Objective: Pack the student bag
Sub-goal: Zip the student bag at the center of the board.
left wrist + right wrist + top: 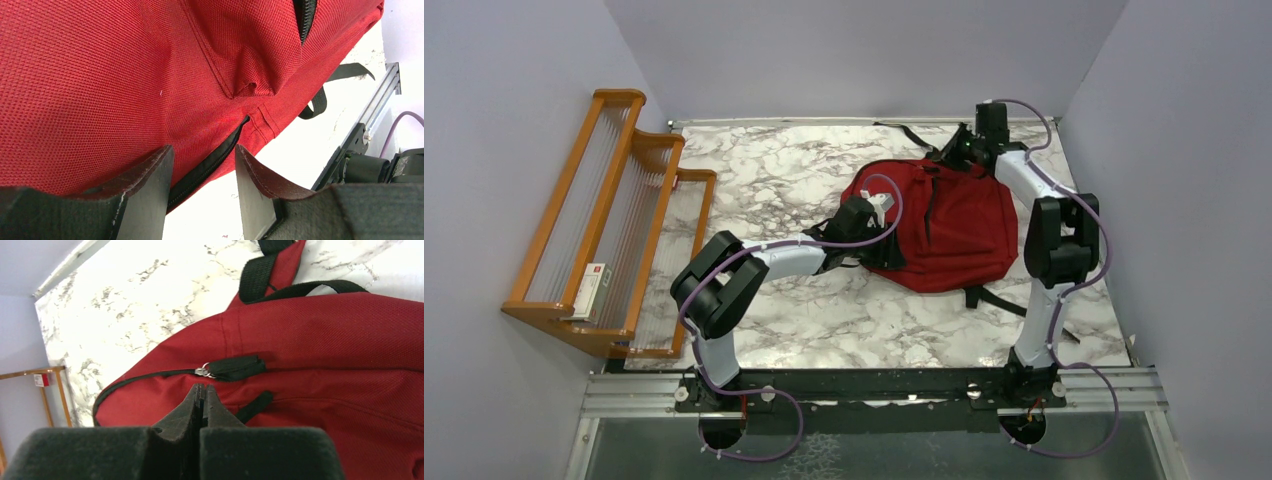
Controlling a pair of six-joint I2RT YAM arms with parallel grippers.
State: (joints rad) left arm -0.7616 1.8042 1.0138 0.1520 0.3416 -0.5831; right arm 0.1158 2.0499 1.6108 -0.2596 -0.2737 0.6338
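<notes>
The backpack [944, 225] lies flat on the marble-patterned worktop [774, 170], right of the middle and toward the far wall. It is red, of coarse woven fabric, with stitched seams and a fold showing in the left wrist view. Black straps [996, 299] trail out from its near edge, and another runs off its far end. A black zipper [150, 376] curves along one side. Its pull [235, 367] is a small metal ring with a black fabric tab, and as far as it shows the zipper is closed.

The left jaws stand apart at the backpack's left edge. A stretch of black zipper and red fabric runs between the two fingers [150, 195]. The right jaws are pressed together at the backpack's far end, their tips just below the zipper pull. Nothing can be made out between them.

An orange wooden rack [614, 150] stands against the left wall, well apart from the backpack. A small white box [594, 290] with a red mark rests on its near end. Any writing on it is too small to read.
</notes>
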